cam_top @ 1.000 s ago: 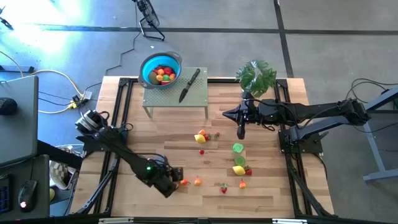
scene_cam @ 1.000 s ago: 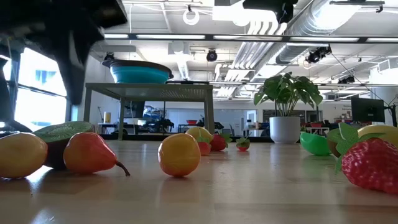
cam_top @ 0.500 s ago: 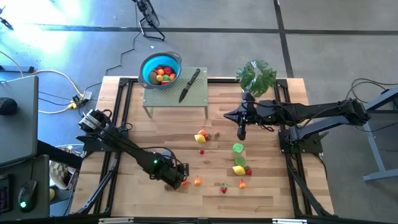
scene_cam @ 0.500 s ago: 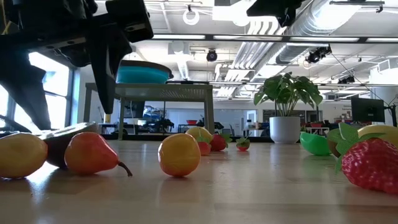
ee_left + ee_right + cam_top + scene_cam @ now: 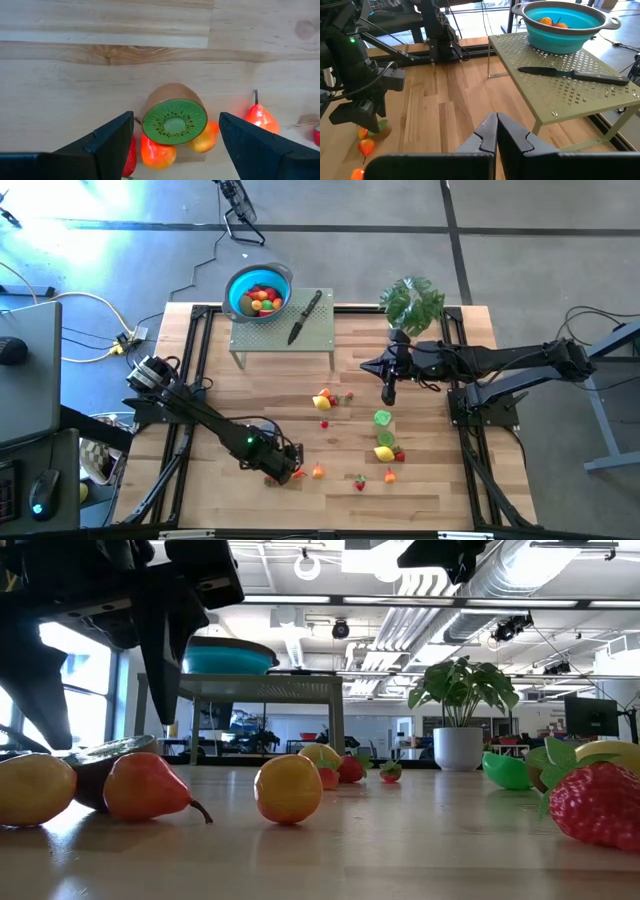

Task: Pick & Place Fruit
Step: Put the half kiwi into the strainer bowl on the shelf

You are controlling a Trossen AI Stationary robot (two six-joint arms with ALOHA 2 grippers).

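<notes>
kiwi half [image 5: 174,118] | centred between spread left gripper [image 5: 175,145] fingers, unpinched | risk: neighbouring orange fruit [image 5: 158,154] caught too | right gripper [image 5: 496,131] pressed together, idle

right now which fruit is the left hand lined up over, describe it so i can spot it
On the wooden table, go to the near-left fruit cluster under the open left hand. It is the kiwi half: brown skin, green cut face with dark seeds, among red and orange neighbours.

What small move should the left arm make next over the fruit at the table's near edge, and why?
Probably lower straight down: the left gripper is open with the halved kiwi centred between its fingers, not yet gripped. Other fruit crowd it, so descend carefully before closing.
</notes>
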